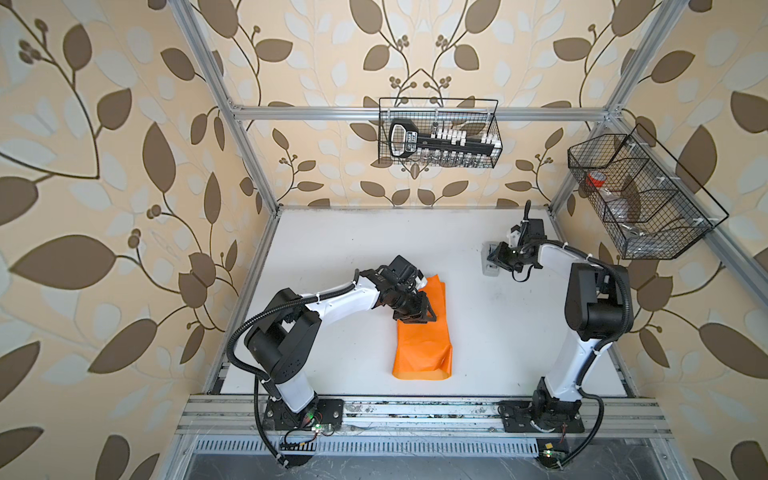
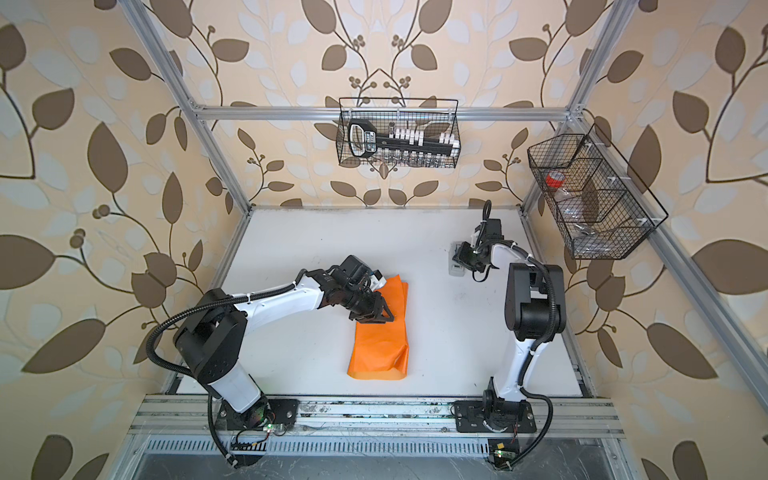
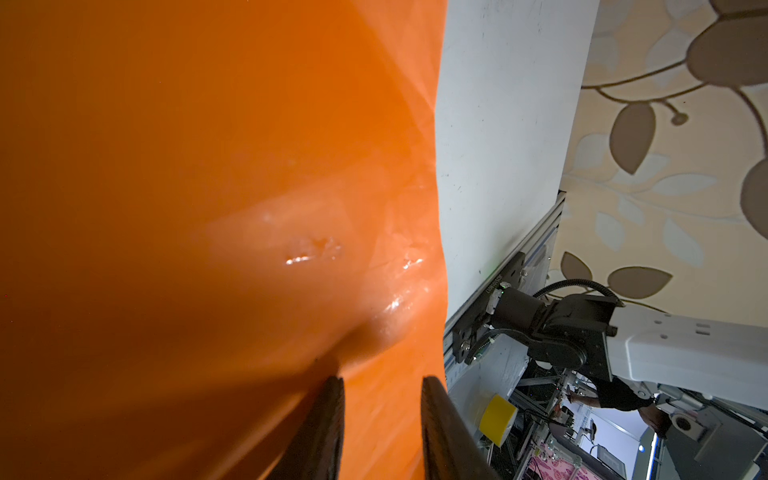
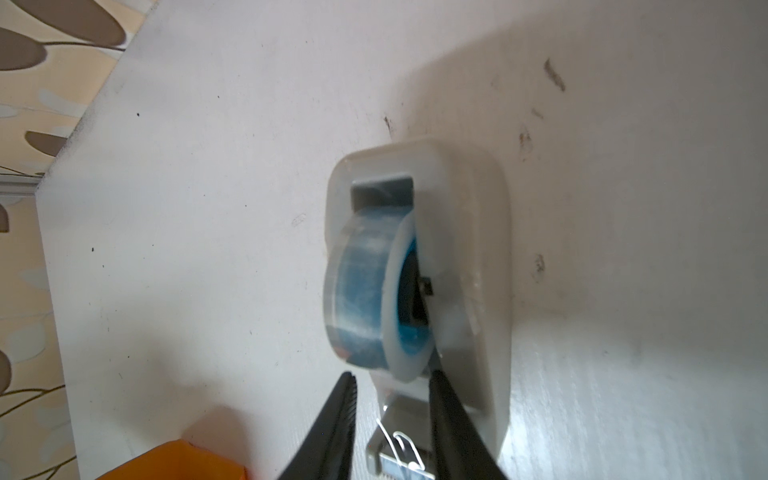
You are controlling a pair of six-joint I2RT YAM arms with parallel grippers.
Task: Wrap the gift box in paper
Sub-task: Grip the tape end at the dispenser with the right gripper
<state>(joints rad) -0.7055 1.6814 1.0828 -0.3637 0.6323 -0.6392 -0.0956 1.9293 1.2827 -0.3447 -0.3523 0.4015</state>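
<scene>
**Paper folded mid-table, box out of sight**

On the white table [image 1: 353, 249] the orange paper [image 1: 422, 345] lies mid-table as a long folded strip. It runs from near the front rail toward the back, and its near end is creased. The left arm [image 1: 332, 299] reaches over the strip's far half and hides part of it in both top views. Farther back and to the right stands the dispenser [image 1: 487, 271], well apart from the paper. The box shows in no view.

The side basket [image 1: 665, 232] on the right frame holds a red roll [image 1: 597, 180] and clear items too blurred to name. The back basket [image 1: 496, 124] holds a black tool [image 1: 405, 139] with white pieces.

The left gripper [image 1: 426, 318] sits tips-down on the paper [image 3: 208, 208], jaws a little apart, with nothing clamped between them. The right gripper [image 4: 392, 382] has its jaws slightly parted astride the cutter end of the dispenser [image 4: 478, 249], beside the tape roll [image 4: 361, 291]. Whether they touch it cannot be told.
</scene>
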